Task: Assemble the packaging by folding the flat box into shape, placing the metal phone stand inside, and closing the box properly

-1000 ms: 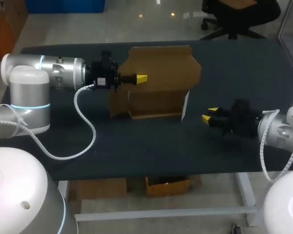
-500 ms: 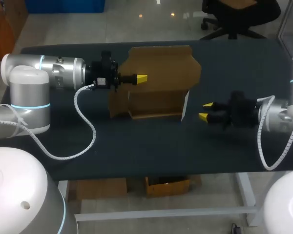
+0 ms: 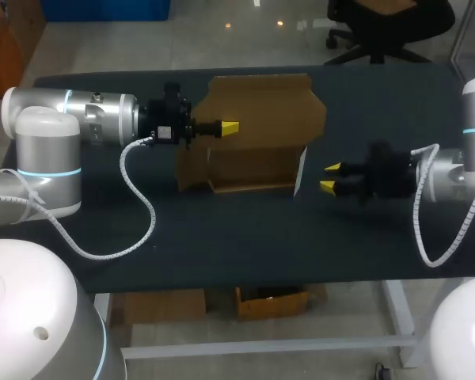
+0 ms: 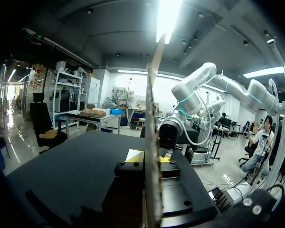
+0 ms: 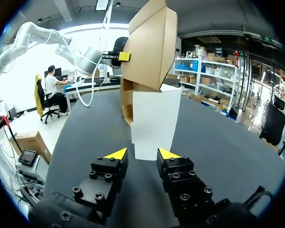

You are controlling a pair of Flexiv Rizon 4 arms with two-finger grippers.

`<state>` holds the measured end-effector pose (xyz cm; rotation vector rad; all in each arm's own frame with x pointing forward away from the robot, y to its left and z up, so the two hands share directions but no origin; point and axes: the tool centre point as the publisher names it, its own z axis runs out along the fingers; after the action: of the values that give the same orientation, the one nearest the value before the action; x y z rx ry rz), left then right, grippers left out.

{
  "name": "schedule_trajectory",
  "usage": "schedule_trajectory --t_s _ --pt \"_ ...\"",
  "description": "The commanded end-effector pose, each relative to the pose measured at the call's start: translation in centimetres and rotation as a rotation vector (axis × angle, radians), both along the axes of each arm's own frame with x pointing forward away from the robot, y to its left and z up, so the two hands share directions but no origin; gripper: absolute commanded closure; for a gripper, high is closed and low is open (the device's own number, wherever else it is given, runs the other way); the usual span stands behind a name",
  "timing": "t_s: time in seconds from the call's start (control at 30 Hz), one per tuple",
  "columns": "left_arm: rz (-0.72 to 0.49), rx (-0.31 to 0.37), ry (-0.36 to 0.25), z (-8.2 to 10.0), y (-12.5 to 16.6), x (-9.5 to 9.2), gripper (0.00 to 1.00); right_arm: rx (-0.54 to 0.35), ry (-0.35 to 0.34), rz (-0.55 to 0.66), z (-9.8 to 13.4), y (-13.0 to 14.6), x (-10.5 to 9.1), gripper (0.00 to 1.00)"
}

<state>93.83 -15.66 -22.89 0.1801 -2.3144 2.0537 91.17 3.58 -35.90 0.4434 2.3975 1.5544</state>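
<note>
One cardboard box (image 3: 261, 107), one table (image 3: 222, 233), and two tools: left tool (image 3: 230, 127) and right tool (image 3: 331, 177).

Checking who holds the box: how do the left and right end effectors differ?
The left end effector is shut on a brown panel of the box; the right end effector is open, holding nothing. The left touches the box; the right sits apart, facing its white flap. Both point toward the box.

Bare table (image 3: 222, 237) lay on the near side of the box (image 3: 257, 134) and to its right, where the right gripper (image 3: 330, 177) sat, fingers parted. A white side flap (image 3: 301, 172) stood just ahead of it, across the box's open end. The left gripper (image 3: 229, 127), clamped on the upright rear panel, blocked the left approach.
</note>
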Motion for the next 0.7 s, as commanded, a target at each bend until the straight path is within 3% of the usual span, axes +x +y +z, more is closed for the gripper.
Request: schedule_trajectory --t_s 0.03,0.7 --pt "-0.002 0.0 0.001 -0.3 0.0 0.0 1.0 -0.011 0.002 -0.02 0.4 0.9 0.0 0.6" --pt "-0.002 0.0 0.001 -0.3 0.0 0.0 1.0 -0.008 0.004 -0.036 -0.2 2.5 2.5 0.58"
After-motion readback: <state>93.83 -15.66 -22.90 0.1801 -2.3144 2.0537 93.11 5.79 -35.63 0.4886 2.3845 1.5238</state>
